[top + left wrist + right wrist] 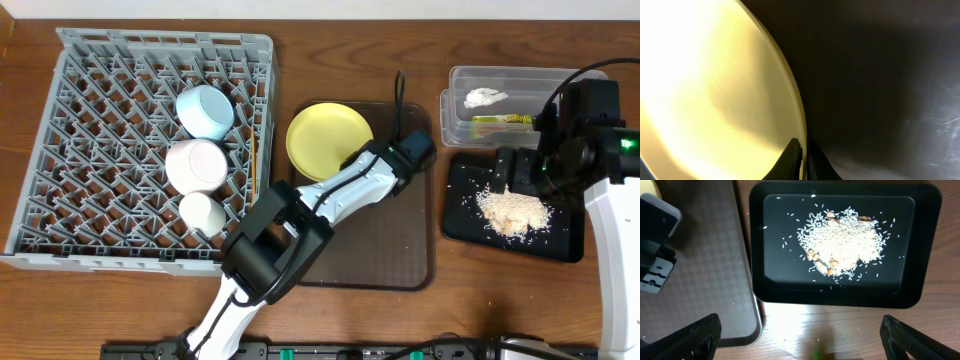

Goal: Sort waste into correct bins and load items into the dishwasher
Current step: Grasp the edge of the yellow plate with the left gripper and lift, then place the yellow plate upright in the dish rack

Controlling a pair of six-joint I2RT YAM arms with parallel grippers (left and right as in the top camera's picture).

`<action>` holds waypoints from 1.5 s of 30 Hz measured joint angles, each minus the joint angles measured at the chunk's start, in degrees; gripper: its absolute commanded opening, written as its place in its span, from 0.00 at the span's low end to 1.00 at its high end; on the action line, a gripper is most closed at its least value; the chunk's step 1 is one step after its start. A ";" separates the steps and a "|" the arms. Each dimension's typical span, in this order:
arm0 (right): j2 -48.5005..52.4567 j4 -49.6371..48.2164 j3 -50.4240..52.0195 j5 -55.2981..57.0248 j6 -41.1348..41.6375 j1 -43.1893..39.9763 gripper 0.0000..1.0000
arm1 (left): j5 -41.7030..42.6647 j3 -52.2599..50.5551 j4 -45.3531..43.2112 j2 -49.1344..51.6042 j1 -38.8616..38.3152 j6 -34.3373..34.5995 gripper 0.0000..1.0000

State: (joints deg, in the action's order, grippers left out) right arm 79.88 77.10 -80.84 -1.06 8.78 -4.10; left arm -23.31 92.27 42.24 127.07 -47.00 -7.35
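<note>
My left gripper (376, 153) is shut on the right rim of the round yellow plate (325, 138), over the dark brown serving tray (380, 245). The left wrist view shows the plate's rim (790, 85) pinched between the fingers (802, 161). The grey dish rack (100, 120) holds a light-blue bowl (205, 110), a pale pink bowl (197, 165), a small white cup (203, 213) and chopsticks (257, 170). My right gripper (800, 335) is open and empty above the black tray (925, 255), which holds rice crumbs (845, 242). The clear tub (452, 78) holds the tissue (485, 98) and the wrapper (503, 120).
The black tray (560, 238) lies at the right, just in front of the clear tub. The serving tray's edge (752, 320) runs close beside the black tray. The left arm stretches from the front edge across the serving tray.
</note>
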 measured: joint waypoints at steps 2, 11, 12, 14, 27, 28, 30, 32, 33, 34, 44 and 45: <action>0.00 0.00 0.00 0.02 0.00 0.00 0.99 | -0.55 0.00 0.26 -0.20 0.00 0.00 0.08; 0.00 0.15 0.00 0.00 0.00 0.00 0.99 | -1.14 -0.35 2.69 -8.28 0.02 0.02 0.07; 0.00 0.20 0.00 0.02 0.00 0.00 0.99 | -1.14 -0.35 2.91 -9.77 0.07 0.02 0.08; 0.00 0.20 0.00 0.02 0.00 0.00 0.99 | -1.16 -0.35 3.39 -12.44 0.24 0.04 0.07; 0.00 0.20 0.00 0.02 0.00 0.00 0.99 | 4.87 -0.35 5.18 -22.43 10.38 3.74 0.08; 0.00 0.22 0.00 0.00 0.00 0.00 0.99 | 6.75 -0.35 5.18 -22.80 11.61 4.20 0.07; 0.00 0.20 0.00 0.00 0.00 0.00 0.99 | 10.88 -0.35 5.18 -23.26 14.16 5.16 0.08; 0.00 0.20 0.00 0.00 0.00 0.00 0.99 | 14.60 -0.35 5.18 -23.37 16.24 6.08 0.08; 0.00 0.20 0.00 0.02 0.00 0.00 0.99 | 16.13 -0.35 5.18 -23.39 17.03 6.36 0.08; 0.00 0.22 0.00 0.00 0.00 0.00 0.99 | 18.32 -0.35 5.14 -23.39 18.03 6.75 0.08; 0.00 0.22 0.00 0.00 0.00 0.00 0.99 | 36.72 -0.44 2.91 -26.77 27.08 10.82 0.08; 0.00 0.22 0.00 0.00 0.00 0.00 0.99 | 38.60 -0.44 2.47 -27.26 28.04 11.10 0.08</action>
State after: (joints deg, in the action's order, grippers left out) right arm 79.88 77.32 -80.84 -1.06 8.78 -4.10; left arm 15.29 91.83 44.71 99.81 -18.96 3.75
